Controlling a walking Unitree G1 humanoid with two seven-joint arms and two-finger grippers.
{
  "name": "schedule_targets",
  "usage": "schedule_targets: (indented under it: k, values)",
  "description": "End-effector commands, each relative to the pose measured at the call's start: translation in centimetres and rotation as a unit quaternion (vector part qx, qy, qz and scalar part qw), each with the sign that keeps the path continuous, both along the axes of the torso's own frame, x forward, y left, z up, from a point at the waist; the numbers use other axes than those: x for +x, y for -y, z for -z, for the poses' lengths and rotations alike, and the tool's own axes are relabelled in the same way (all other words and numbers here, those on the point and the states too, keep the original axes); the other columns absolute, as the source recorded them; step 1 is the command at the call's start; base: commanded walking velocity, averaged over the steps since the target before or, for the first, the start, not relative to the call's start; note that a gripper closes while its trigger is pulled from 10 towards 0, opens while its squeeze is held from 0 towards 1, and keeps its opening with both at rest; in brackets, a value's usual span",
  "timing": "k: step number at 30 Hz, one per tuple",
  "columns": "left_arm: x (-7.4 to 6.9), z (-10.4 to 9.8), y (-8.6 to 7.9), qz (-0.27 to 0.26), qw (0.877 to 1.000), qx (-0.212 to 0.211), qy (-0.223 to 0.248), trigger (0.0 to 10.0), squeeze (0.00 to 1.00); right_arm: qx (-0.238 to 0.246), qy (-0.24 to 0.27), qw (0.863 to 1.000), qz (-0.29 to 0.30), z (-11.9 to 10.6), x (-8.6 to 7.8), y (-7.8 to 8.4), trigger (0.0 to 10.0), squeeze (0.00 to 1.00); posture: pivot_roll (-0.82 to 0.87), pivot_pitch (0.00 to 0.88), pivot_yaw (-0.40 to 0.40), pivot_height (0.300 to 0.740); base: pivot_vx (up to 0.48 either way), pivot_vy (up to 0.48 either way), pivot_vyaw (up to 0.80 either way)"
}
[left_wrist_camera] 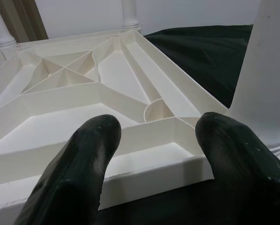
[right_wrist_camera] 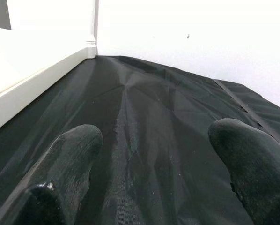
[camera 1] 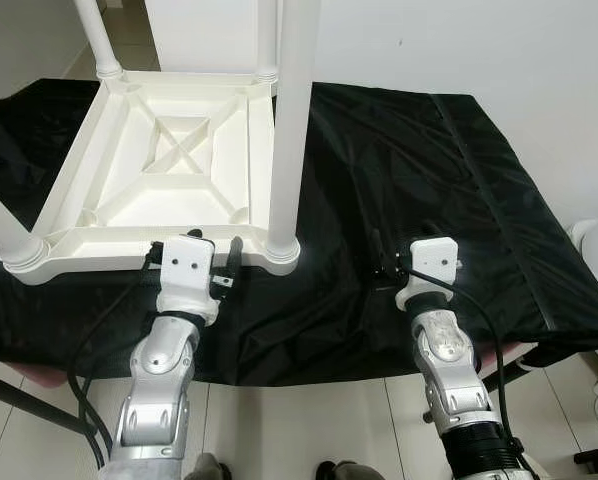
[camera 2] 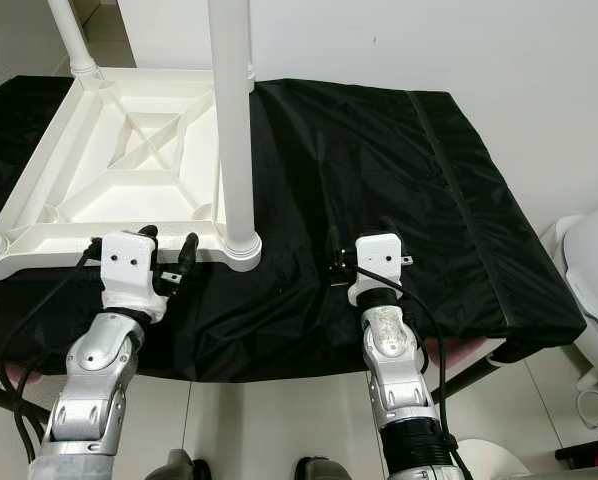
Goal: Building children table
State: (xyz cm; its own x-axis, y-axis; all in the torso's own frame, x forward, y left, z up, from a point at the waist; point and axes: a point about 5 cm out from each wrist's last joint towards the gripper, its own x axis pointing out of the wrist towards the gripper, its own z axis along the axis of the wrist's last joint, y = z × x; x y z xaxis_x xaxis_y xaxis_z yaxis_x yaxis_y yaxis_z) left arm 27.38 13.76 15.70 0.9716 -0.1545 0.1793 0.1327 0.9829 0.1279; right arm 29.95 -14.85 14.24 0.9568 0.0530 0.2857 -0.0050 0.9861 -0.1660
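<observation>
While both jaws gape, left gripper (camera 1: pixel 211 252) at tabletop (camera 1: pixel 169 160) rim, right gripper (camera 1: pixel 387 262) over bare cloth (camera 1: pixel 429 170).

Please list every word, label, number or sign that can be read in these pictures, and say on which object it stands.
None can be read: the white table, its legs, the black cloth, the wall, the left gripper and the right gripper show no text.
</observation>
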Motion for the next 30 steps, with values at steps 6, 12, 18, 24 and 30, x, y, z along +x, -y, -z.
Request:
schedule_targets:
  k: [6,12,18,24,30]
  values:
    - [-0.21,0.35,-0.45,-0.039,0.999,-0.012,0.001,10.0,0.00,-0.011,-0.013,1.000,-0.006,0.89,-0.28,-0.03,10.0,0.00,-0.09,0.075,-0.012,0.740,0.000,0.000,0.00]
    - [-0.22,0.49,-0.73,-0.043,0.999,-0.006,-0.002,10.0,0.00,-0.013,-0.014,1.000,-0.007,0.96,-0.25,-0.04,10.0,0.00,-0.09,0.069,-0.010,0.740,0.000,0.000,0.00]
    - [-0.28,0.70,-1.03,-0.048,0.999,-0.004,-0.007,10.0,0.00,-0.015,-0.016,1.000,-0.010,1.04,-0.28,-0.07,10.0,0.00,-0.09,0.067,-0.011,0.740,0.000,0.000,0.00]
    - [-0.35,0.72,-1.15,-0.050,0.999,-0.003,-0.007,10.0,0.00,-0.016,-0.018,1.000,-0.014,1.23,-0.40,-0.20,10.0,0.00,-0.08,0.069,-0.014,0.740,0.000,0.176,0.00]
    - [-0.32,0.73,-1.21,-0.050,0.999,-0.002,-0.008,10.0,0.00,-0.019,-0.019,1.000,-0.013,1.30,-0.42,-0.18,10.0,0.00,-0.08,0.071,-0.012,0.740,0.000,0.294,0.00]
